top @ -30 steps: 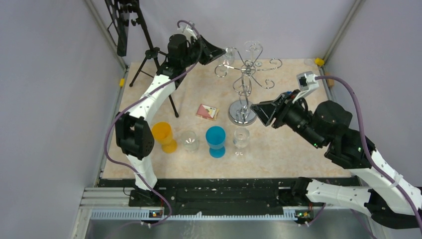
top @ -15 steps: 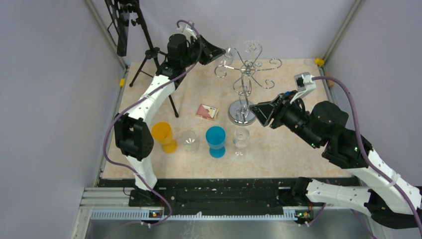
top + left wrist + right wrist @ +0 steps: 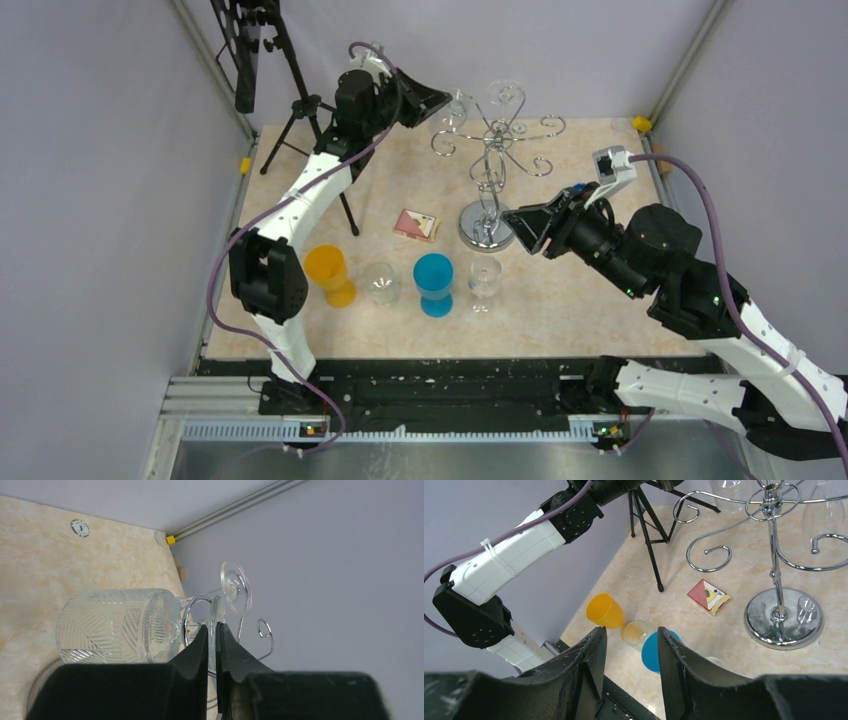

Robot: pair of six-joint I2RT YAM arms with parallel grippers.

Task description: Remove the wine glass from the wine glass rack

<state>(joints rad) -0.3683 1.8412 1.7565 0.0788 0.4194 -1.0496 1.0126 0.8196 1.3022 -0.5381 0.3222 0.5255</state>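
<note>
Just ahead of the left jaws' tips, the wine glass (image 3: pixel 120 625) lies across the wrist view. Its ribbed bowl is to the left of the black fingers (image 3: pixel 192 652) and its round foot is edge-on between their tips. Its thin stem crosses a chrome curl of the wine glass rack (image 3: pixel 497 140), so the glass is on the rack, at the arm nearest these jaws. The left jaws are pressed almost together, with only a narrow slit between them. The pale, shiny edge of the foot shows in that slit. I cannot tell whether they pinch it.

High above the level of the rack's round base, the right jaws stand spread with nothing between them. Through their gap, well beyond the fingers (image 3: pixel 591 660), an orange cup (image 3: pixel 605 611), a small clear tumbler (image 3: pixel 635 631) and a blue cup (image 3: pixel 654 652) stand close together on the tabletop (image 3: pixel 580 290). Ahead of these jaws and to the right in their wrist view, the rack's twisted post rises from the base. A small red box (image 3: pixel 708 596) lies just left of that base. Farther ahead stands a black tripod (image 3: pixel 649 540).
</note>
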